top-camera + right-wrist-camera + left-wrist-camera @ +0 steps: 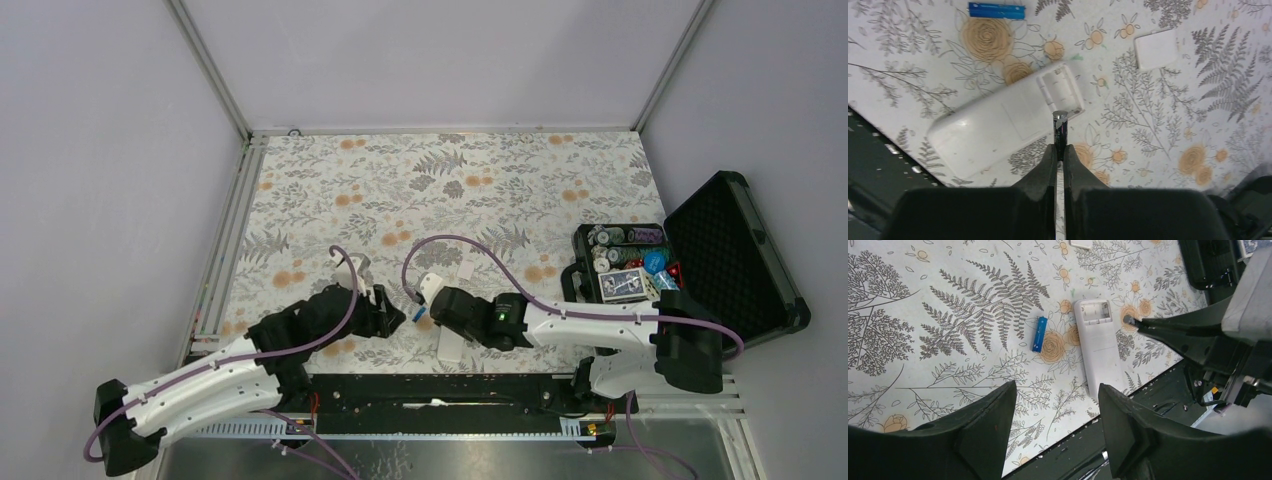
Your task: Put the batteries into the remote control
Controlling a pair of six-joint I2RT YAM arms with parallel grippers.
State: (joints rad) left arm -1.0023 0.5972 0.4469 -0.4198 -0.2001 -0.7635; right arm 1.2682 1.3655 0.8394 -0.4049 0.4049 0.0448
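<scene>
White remote control point(1098, 347), plain back up; slim blue battery point(1039, 333) nearby

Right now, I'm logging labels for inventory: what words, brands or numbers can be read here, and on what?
No text is readable.
Loose blue battery: any print too blurred.
Remote, white back: no markings seen.
Cards in the case: too small to read.

My floral-print table point(450, 180) carries 1 remote control point(1100, 355) lying back-up, 1 blue battery point(1039, 333) just beside it, 1 white cover point(1155, 48) and 1 open black case point(735, 245).
</scene>
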